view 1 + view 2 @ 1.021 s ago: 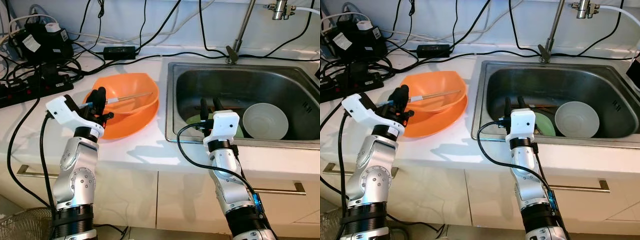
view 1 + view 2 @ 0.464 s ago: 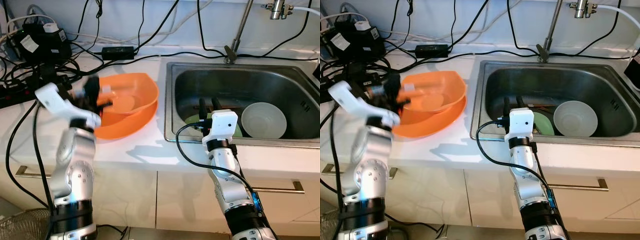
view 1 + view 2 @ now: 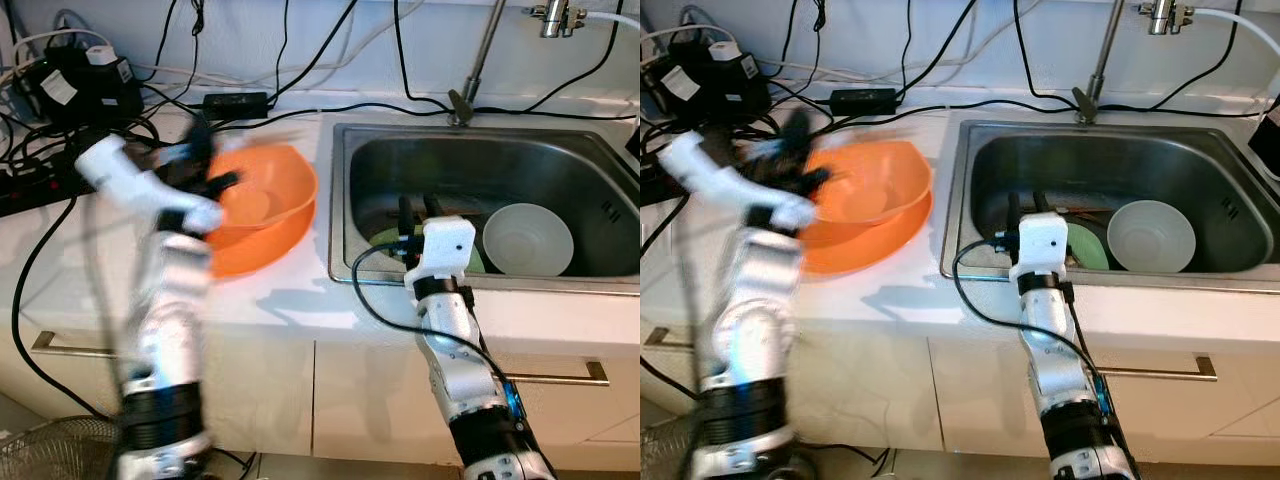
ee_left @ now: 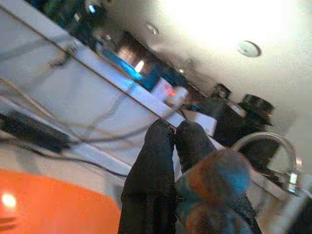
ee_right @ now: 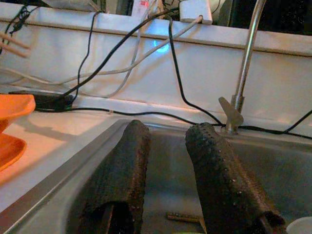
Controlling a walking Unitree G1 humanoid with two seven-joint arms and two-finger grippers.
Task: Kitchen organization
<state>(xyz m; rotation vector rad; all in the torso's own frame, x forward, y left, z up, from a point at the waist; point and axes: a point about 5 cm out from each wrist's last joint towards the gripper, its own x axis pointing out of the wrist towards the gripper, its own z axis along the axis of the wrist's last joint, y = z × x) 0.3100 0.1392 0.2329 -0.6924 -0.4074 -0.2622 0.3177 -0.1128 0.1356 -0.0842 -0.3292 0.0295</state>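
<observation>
Two stacked orange bowls (image 3: 268,205) sit on the white counter left of the steel sink (image 3: 370,150). My left gripper (image 3: 203,158) is blurred in motion, raised over the bowls' back left rim. Its fingers (image 4: 155,170) are pressed together, shut on thin pale chopsticks (image 5: 12,44) that point out into the air. My right gripper (image 3: 418,212) hangs just inside the sink's front wall, and its two fingers (image 5: 119,180) stand apart with nothing between them. In the sink lie a white bowl (image 3: 528,240) and a green plate (image 3: 1092,250).
Black cables, a power strip (image 3: 60,175) and adapters (image 3: 85,85) crowd the counter's back left. The faucet (image 3: 478,65) rises behind the sink. A wire basket (image 3: 40,450) stands on the floor at the lower left. Cabinet handles run under the counter's front edge.
My left arm has swung up and back, lifting the chopsticks out of the orange bowl. The right arm has stayed at the sink's front edge.
</observation>
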